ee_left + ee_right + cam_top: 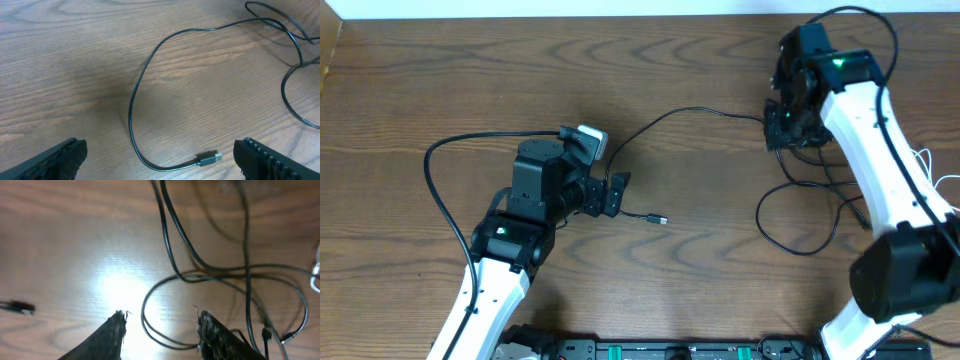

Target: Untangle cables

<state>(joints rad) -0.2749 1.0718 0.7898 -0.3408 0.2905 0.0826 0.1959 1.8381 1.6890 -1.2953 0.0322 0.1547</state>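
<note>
Black cable [692, 108] lies loose on the wooden table [420, 80]. Its nearest part is the free end with a small USB plug [210, 159], flat on the wood just ahead of the left gripper [618, 195] and touching neither finger. That gripper hangs well above the table with its fingers spread wide and nothing in them.

About as near, over on the right side, black cord makes several slack loops that cross one another beside and under the right arm [880, 170]; I cannot tell whether they are one cable or more.

Farther out, the cable curves back from the plug, climbs in a long arc away from the left gripper, then bends right across the table toward the right gripper [782, 130] at the far right. In the right wrist view that gripper points down at the wood with its fingers parted and released. A loop of black cable lies in the gap between them, and more strands cross beyond; I cannot tell whether the loop touches a finger. A bit of white cord [316, 280] shows at the right edge of that view.
</note>
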